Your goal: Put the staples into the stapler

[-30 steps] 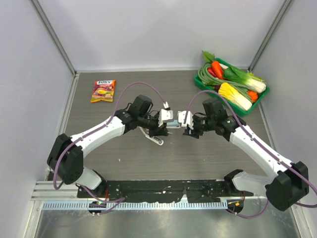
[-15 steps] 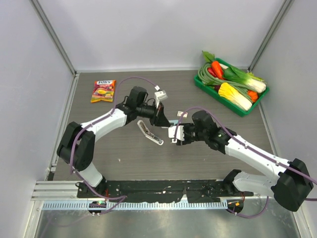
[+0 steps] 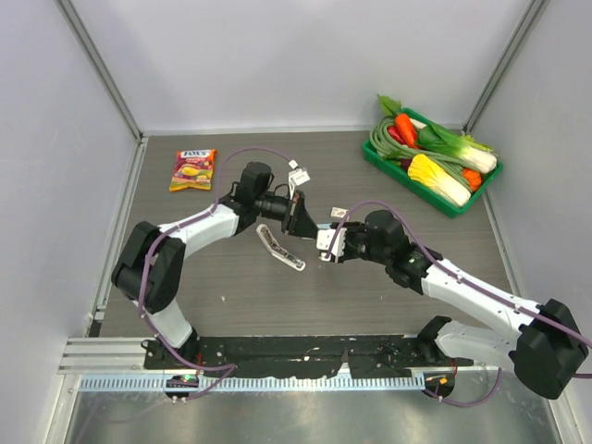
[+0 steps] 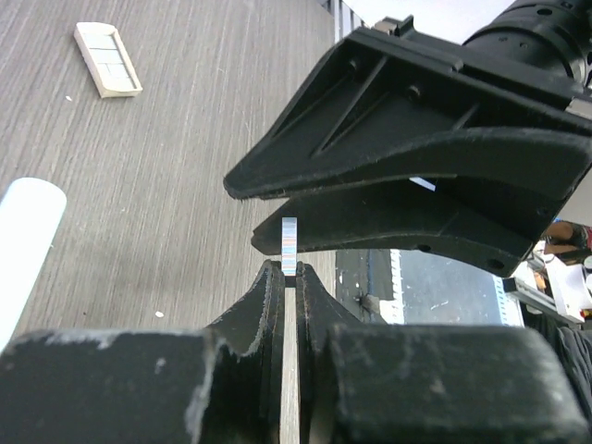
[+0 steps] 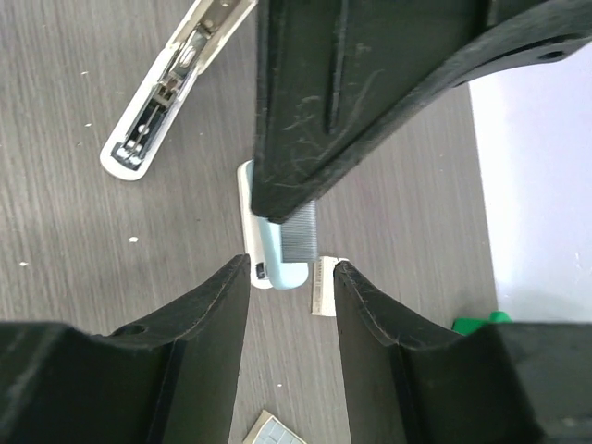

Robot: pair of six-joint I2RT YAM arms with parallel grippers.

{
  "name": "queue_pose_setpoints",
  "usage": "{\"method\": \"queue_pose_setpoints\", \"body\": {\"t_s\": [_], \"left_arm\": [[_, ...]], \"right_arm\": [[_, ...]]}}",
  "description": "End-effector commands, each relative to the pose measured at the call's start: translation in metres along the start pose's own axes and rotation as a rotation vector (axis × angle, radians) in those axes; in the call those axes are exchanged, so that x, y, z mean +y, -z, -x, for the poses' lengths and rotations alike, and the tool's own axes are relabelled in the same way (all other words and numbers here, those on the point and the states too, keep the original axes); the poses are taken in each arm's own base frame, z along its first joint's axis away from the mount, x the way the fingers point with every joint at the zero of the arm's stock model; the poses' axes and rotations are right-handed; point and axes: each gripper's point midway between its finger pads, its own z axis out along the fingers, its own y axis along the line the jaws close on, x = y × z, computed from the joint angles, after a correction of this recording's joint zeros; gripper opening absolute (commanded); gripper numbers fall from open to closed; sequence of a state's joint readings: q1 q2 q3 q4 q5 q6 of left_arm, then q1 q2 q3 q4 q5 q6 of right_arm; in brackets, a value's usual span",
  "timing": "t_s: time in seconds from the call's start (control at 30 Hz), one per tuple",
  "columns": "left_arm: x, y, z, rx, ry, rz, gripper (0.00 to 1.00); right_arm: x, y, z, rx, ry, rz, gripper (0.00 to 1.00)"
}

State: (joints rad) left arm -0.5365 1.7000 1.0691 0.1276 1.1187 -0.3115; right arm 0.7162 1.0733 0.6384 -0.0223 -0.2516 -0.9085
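Note:
My left gripper [image 3: 300, 218] is shut on a thin grey staple strip [image 5: 301, 236], seen edge-on in the left wrist view [image 4: 289, 246] between its fingertips [image 4: 289, 270]. It holds the strip over the end of a light-blue stapler [image 5: 277, 264] that lies on the table [image 3: 317, 228]. My right gripper [image 3: 326, 246] is open and empty; its jaws [image 5: 291, 268] stand either side of the strip's free end without touching it. The staples box [image 5: 323, 285], small and whitish, lies next to the blue stapler, also in the top view [image 3: 339, 214].
An opened white stapler [image 3: 279, 248] lies left of the grippers [image 5: 171, 92]. A cream gridded card [image 4: 108, 59] lies on the table. A candy bag [image 3: 192, 169] is at the back left. A green tray of toy vegetables [image 3: 435, 157] is at the back right.
The grippers are still close together. The left gripper swung up and back, the right gripper came down and left; since half a second ago little has moved.

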Motion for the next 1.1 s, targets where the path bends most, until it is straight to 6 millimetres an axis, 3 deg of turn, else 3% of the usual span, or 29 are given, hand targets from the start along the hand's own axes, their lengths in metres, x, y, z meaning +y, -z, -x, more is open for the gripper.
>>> {"method": "queue_pose_setpoints", "body": {"t_s": [0.0, 0.43, 0.7, 1.07], "left_arm": [[-0.010, 0.000, -0.001, 0.007, -0.029, -0.065, 0.00], [-0.006, -0.003, -0.006, 0.025, 0.025, -0.080, 0.00], [-0.002, -0.005, -0.006, 0.021, 0.047, -0.075, 0.01], [0.001, -0.007, -0.009, 0.023, 0.065, -0.084, 0.01]], "right_arm": [[-0.022, 0.005, 0.014, -0.048, 0.014, -0.103, 0.47], [-0.017, 0.006, 0.020, -0.094, 0.069, -0.090, 0.40], [0.003, 0.006, 0.023, -0.128, 0.092, 0.009, 0.38], [0.006, 0.005, 0.023, -0.134, 0.108, 0.014, 0.30]]}}
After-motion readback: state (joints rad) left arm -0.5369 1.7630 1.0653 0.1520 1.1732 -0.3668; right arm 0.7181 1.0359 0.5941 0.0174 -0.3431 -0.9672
